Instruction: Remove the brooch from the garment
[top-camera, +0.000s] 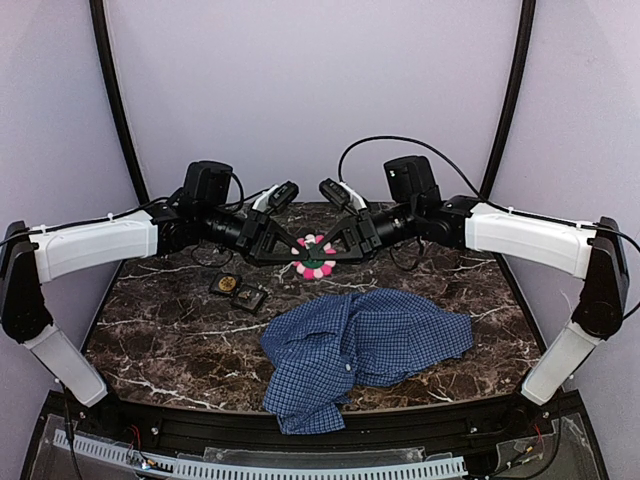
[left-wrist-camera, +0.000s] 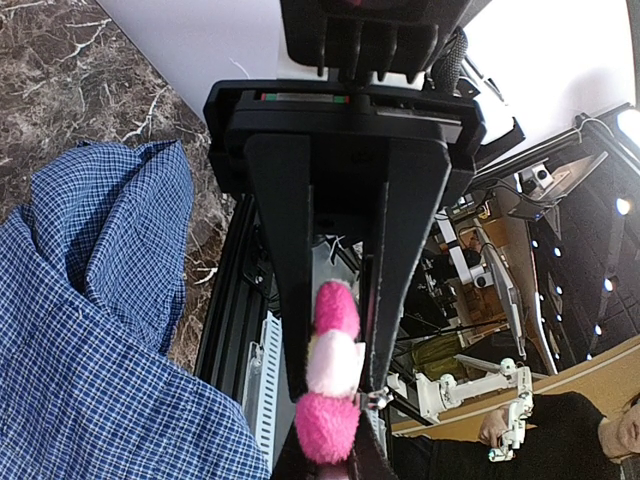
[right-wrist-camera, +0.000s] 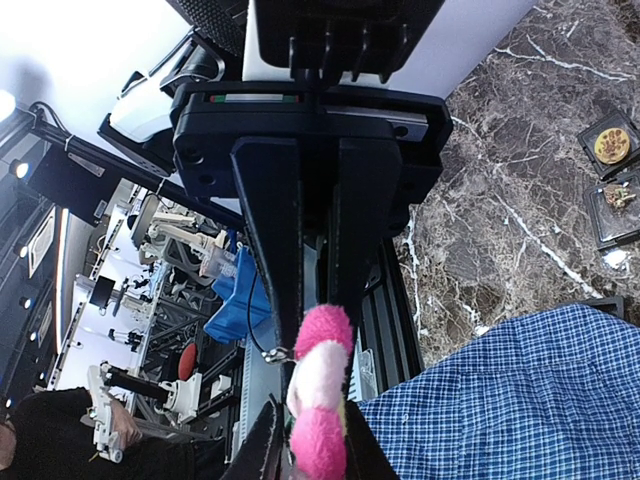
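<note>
Here's the brooch (top-camera: 315, 257), a ring of pink and white pom-poms around a green middle, up in the air over the back centre of the table (top-camera: 170, 340) and free of the cloth. The left gripper (top-camera: 298, 252) comes at it from one side with its jaws pressed tight on the fluffy rim. The right gripper (top-camera: 332, 252) meets it from the other side with its jaws clamped on the pom-poms too, so both arms have hold of the same piece, nose to nose. Both wrist views show pink and white fluff squeezed between the black fingers. Below and nearer the arm bases lies the shirt (top-camera: 360, 345), crumpled in blue check and well apart from the brooch. It spreads across the front middle and right of the marble, and its lower corner spills over the near edge onto the black frame. Between the shirt's top fold and the held brooch there is a band of bare marble. To the left sits the black tray (top-camera: 238, 290), just beside the shirt's upper left fold but not touching it, with something gold in one slot. Past the tray the marble lies bare out to the left rim, and more bare stone shows to the right of the shirt. The pale wall (top-camera: 310, 90) stands behind the two wrists.
</note>
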